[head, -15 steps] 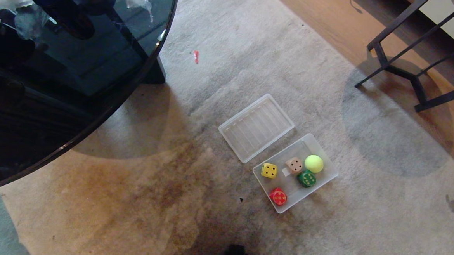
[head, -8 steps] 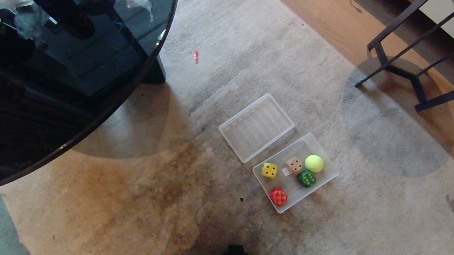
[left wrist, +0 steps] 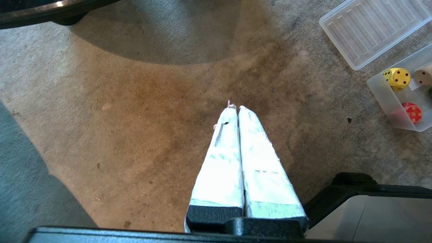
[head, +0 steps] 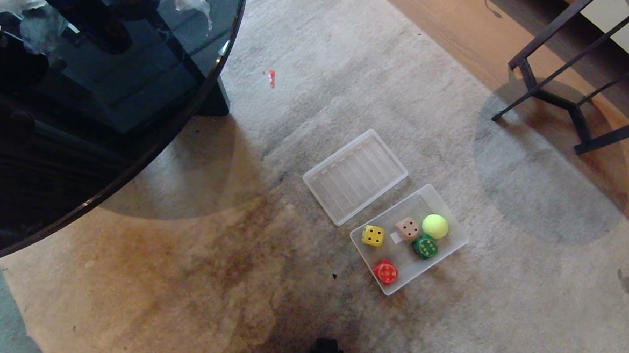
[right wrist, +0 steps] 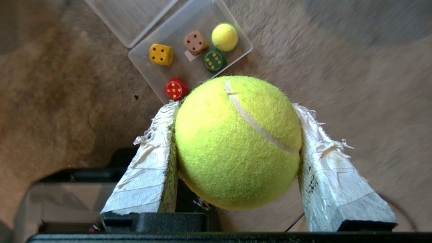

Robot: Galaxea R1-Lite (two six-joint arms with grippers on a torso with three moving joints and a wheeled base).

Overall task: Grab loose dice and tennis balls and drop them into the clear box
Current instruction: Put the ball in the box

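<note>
At the center-right of the head view, the box lies on the carpet and holds the dice and one ball. The right claw grips a second ball. The left claw is closed and empty.
</note>
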